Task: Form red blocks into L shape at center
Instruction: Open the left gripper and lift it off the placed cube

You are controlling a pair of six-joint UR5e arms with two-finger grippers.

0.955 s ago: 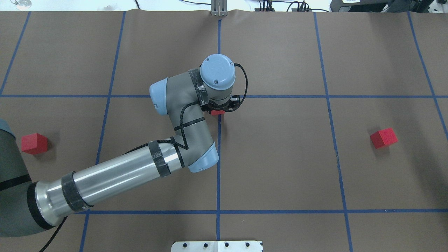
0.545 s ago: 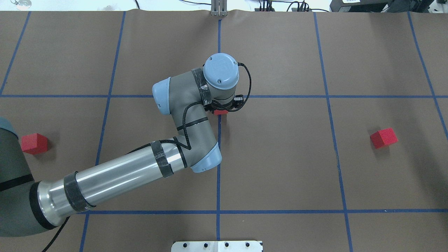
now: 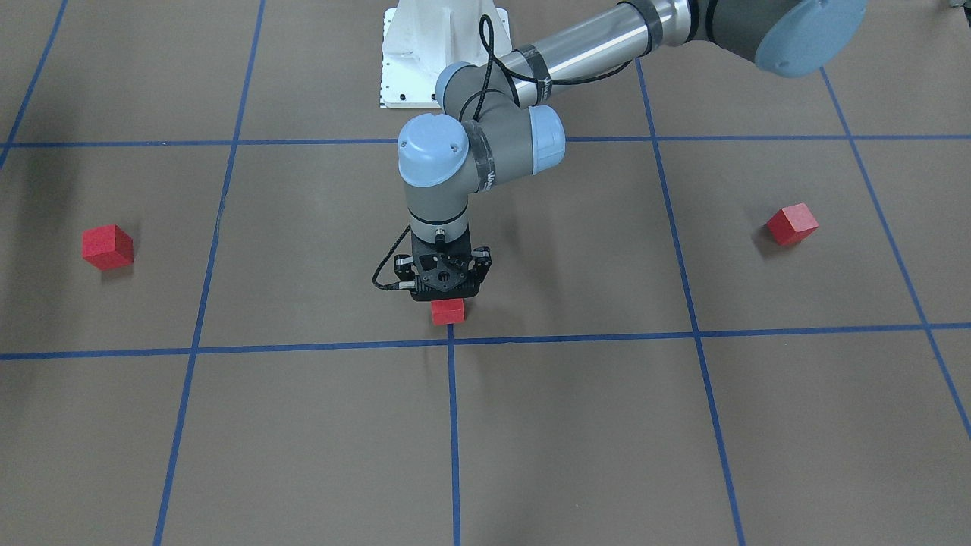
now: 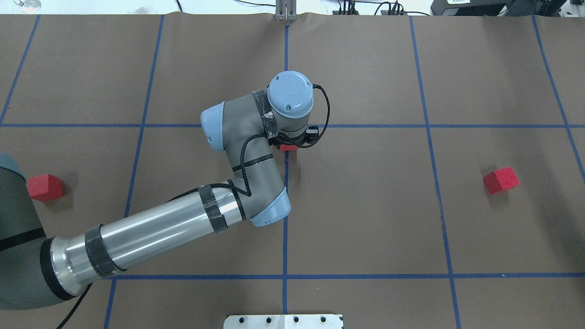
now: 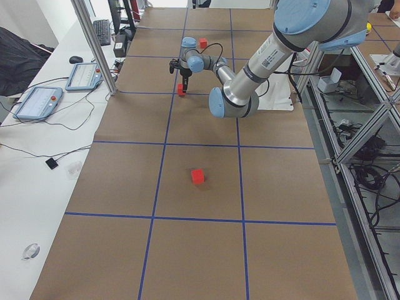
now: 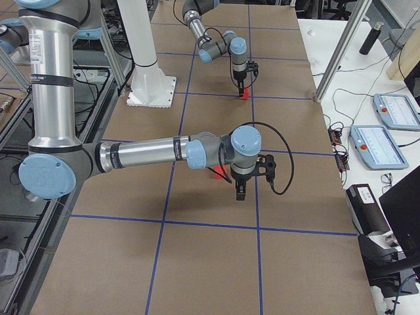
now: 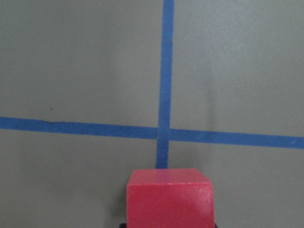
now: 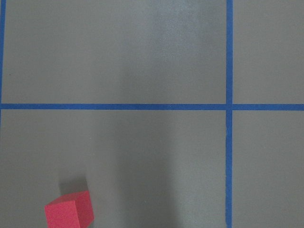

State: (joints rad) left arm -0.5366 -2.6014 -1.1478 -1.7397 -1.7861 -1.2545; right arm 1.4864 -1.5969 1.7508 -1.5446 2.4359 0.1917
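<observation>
My left gripper (image 3: 447, 298) points straight down, shut on a red block (image 3: 447, 312) (image 4: 288, 147). That block hangs just on the robot's side of the center crossing (image 3: 450, 341) (image 4: 286, 125). In the left wrist view the block (image 7: 168, 197) fills the bottom edge, with the crossing (image 7: 162, 131) just beyond it. A second red block (image 4: 44, 187) lies far left and a third (image 4: 501, 179) far right. My right gripper (image 6: 240, 191) shows clearly only in the exterior right view, beside the third block (image 6: 220, 172); I cannot tell whether it is open or shut.
The white robot base plate (image 4: 283, 321) sits at the near table edge. A metal post (image 4: 286, 11) stands at the far edge. Tablets (image 6: 394, 110) and cables lie on the white side table beyond the brown surface.
My left arm has shifted slightly to the right, carrying the red block with it. The two outer blocks have not moved.
</observation>
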